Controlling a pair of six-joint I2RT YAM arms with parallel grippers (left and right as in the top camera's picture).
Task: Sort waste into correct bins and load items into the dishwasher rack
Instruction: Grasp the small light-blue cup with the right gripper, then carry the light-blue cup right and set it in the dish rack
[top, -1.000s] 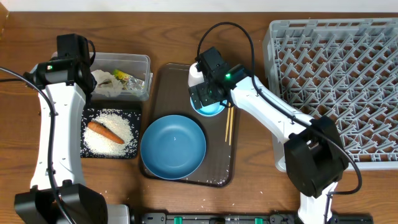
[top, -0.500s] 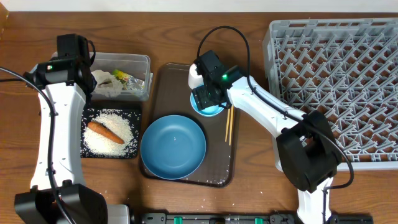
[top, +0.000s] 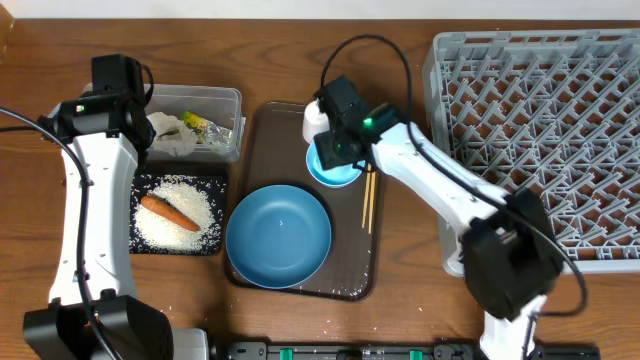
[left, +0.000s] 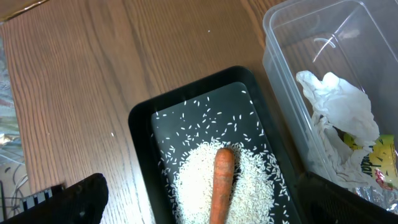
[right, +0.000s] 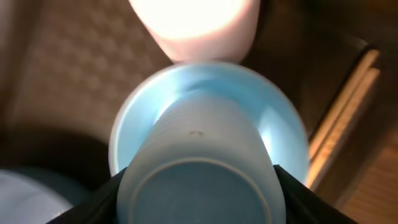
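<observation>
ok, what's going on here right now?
Right end effector is over the bowl on the brown tray, fingers either side of a white cup sitting in it; grip unconfirmed. Left end effector hangs open over the black tray of rice and carrot, beside the tub of wrappers. Plate, chopsticks and a second cup lie on the brown tray; no dishes show in the rack.

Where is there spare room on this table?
Bare wood shows between the shallow black tray and the table's near edge, and between the dark brown serving tray and the grey plastic rack. That tray is crowded, mostly by a round blue plate.
</observation>
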